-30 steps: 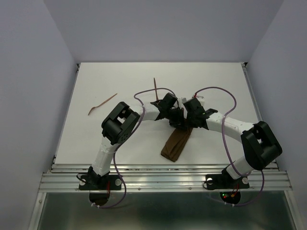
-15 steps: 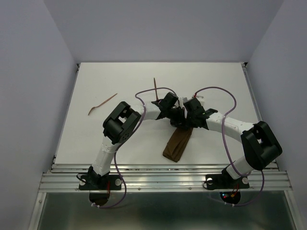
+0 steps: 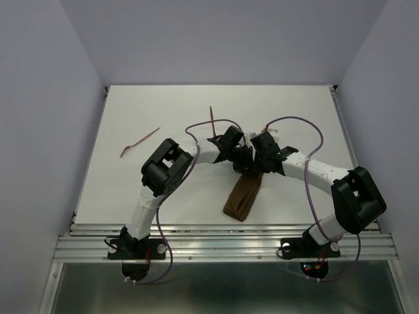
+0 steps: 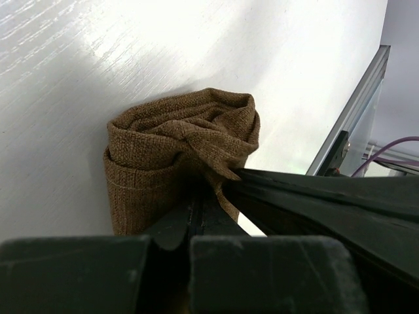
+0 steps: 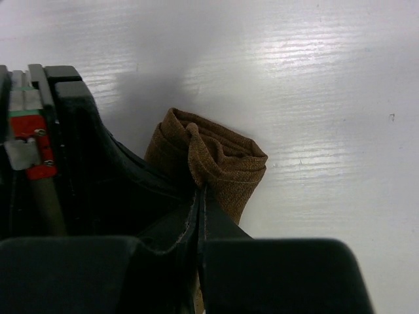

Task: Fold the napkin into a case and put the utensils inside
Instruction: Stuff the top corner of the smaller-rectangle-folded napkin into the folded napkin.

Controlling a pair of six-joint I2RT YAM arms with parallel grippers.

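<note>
Napkin (image 3: 241,199), folded narrow, slants near-left to far-right, far end seemingly raised.

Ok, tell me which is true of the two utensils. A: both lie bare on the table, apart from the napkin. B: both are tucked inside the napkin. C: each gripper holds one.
A: the curved utensil lies at the left of the table, the straight utensil farther back; left gripper and right gripper pinch only the napkin.

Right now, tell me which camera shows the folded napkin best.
Top external. It shows the napkin full length, a narrow folded strip on the table, far end under the left gripper and right gripper. Each wrist view shows only that bunched end, clamped by its own gripper.
</note>
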